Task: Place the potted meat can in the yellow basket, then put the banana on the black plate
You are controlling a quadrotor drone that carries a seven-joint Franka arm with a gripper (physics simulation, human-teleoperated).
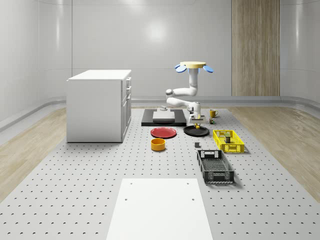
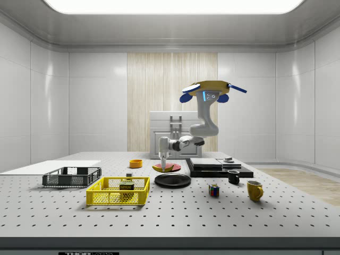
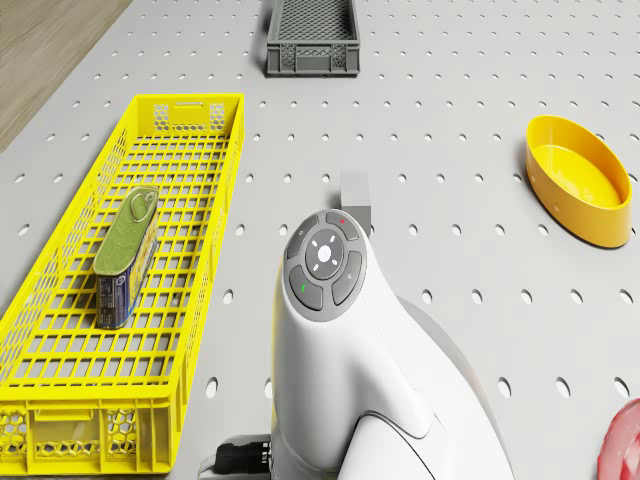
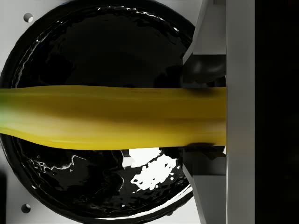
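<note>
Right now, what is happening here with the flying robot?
The drone hovers above the table, behind the black plate, with its arm bent down toward it. The gripper holds the banana between its fingers, directly over the plate. I cannot tell whether the banana touches the plate yet. The potted meat can already lies inside the yellow basket, so the first step looks done and the second is close to its end.

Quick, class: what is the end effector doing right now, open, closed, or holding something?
End effector: closed on the banana, above the black plate; drone hovers behind the plate.
</note>
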